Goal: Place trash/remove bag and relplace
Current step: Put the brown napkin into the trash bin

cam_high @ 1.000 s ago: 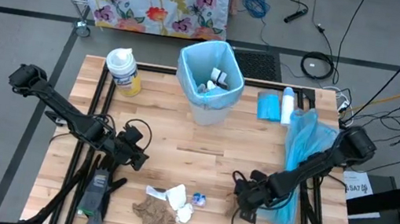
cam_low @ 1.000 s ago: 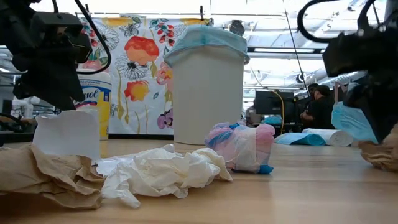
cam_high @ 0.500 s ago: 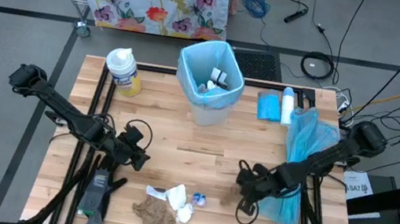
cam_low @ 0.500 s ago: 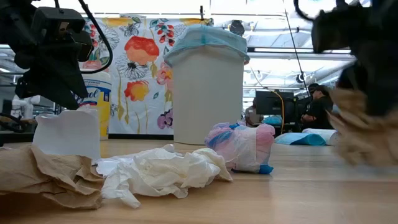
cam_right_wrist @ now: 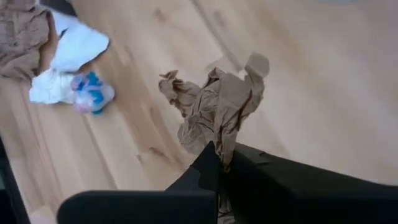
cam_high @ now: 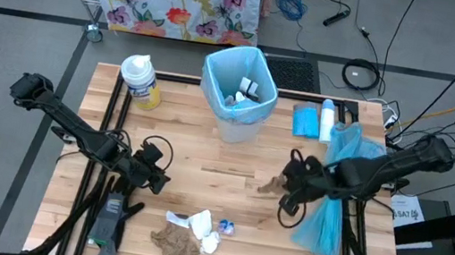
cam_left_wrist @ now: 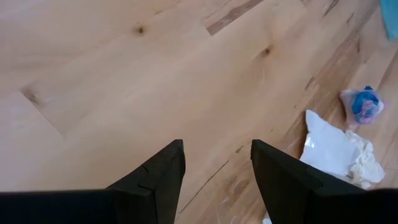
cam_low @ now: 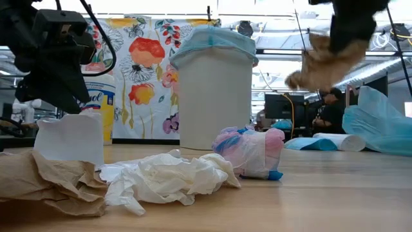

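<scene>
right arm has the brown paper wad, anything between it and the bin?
Nothing visible. The right gripper is shut on the brown paper wad, held above the table. Bare wood lies between it and the trash bin, whose mouth is open. The left gripper waits across the table.

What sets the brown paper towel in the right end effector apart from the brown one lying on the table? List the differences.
1. The held brown paper towel hangs in the air, pinched by the shut right end effector; the brown paper towel on the table lies loose, gripped by nothing.
2. The held one is by itself; the lying one touches a white tissue wad.
Both are crumpled brown paper.
</scene>
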`<state>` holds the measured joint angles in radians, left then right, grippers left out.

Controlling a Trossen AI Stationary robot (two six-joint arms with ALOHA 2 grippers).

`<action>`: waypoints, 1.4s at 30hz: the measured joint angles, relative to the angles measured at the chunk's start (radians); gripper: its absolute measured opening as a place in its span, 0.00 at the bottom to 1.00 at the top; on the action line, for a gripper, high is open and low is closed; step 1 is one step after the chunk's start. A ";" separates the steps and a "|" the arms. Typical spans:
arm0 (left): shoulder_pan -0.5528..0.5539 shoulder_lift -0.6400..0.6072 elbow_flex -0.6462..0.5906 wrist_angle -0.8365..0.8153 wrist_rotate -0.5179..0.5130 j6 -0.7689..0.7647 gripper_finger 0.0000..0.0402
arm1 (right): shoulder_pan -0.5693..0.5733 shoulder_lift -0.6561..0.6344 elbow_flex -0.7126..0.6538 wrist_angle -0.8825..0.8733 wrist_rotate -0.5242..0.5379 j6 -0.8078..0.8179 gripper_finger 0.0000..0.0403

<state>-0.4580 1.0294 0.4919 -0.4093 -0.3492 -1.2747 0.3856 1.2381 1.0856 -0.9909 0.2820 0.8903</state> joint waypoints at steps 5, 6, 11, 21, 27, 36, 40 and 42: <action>0.000 0.000 0.000 -0.004 0.001 0.000 0.46 | -0.066 0.000 0.225 -0.222 0.098 -0.052 0.00; 0.000 0.000 0.000 -0.003 0.005 0.000 0.46 | -0.081 -0.001 0.269 -0.241 0.124 -0.075 0.00; 0.000 0.000 0.000 0.003 0.007 0.000 0.46 | -0.185 -0.001 0.423 -0.225 0.205 -0.251 0.00; 0.000 0.000 0.000 0.007 0.007 0.000 0.46 | -0.430 0.028 0.529 0.054 0.139 -0.540 0.00; 0.000 0.000 0.000 0.004 0.006 0.006 0.46 | -0.563 0.139 0.644 0.114 0.042 -0.640 0.00; 0.000 0.000 0.000 0.001 0.006 0.007 0.46 | -0.717 0.355 0.811 0.182 -0.054 -0.710 0.00; 0.000 0.000 0.000 0.001 0.006 0.008 0.46 | -0.757 0.431 0.838 0.191 -0.068 -0.727 0.05; 0.000 0.000 0.000 0.003 0.006 0.008 0.46 | -0.774 0.456 0.838 0.190 -0.121 -0.728 0.10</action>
<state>-0.4583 1.0294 0.4916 -0.4066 -0.3431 -1.2671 -0.3889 1.6937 1.9240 -0.8005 0.1611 0.1627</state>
